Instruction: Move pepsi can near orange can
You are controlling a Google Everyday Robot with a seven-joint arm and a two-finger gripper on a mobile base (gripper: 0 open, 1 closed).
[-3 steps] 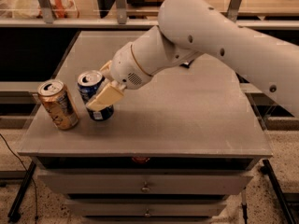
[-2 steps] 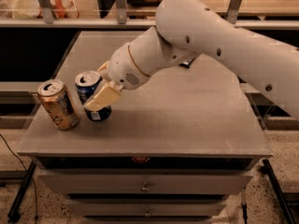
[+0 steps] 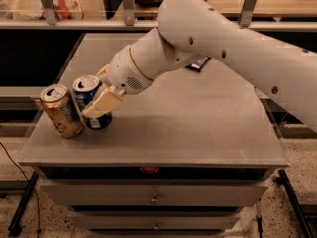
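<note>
So here's my feed: the gripper (image 3: pixel 95 94) is down at the left side of the surface (image 3: pixel 198 128), toward the front, and it's opening around the pepsi can (image 3: pixel 87 86). One tan finger (image 3: pixel 102 102) lies across the front of the can's body, and I can just see the other poking out behind it, so the jaws are slightly open around the can rather than spread wide. The can is blue with a silver top. It looks tipped a bit, its top leaning toward the left, and its bottom edge sits down at the surface or very close to it. From this angle I honestly can't say whether it's resting there or a hair off. The orange can (image 3: pixel 61 111) is right beside it on the left, near the left edge of the surface, and it's leaning the same way. The two cans are super close, but I can't tell if they're actually touching or there's a sliver of gap. The big white arm (image 3: pixel 223 38) comes in from the upper right and crosses over the back half of the surface. Peeking out from behind it near the back is a flat dark packet (image 3: pixel 200 63), well apart from both cans. Under the surface there are drawers (image 3: pixel 153 198) with small knobs.
</note>
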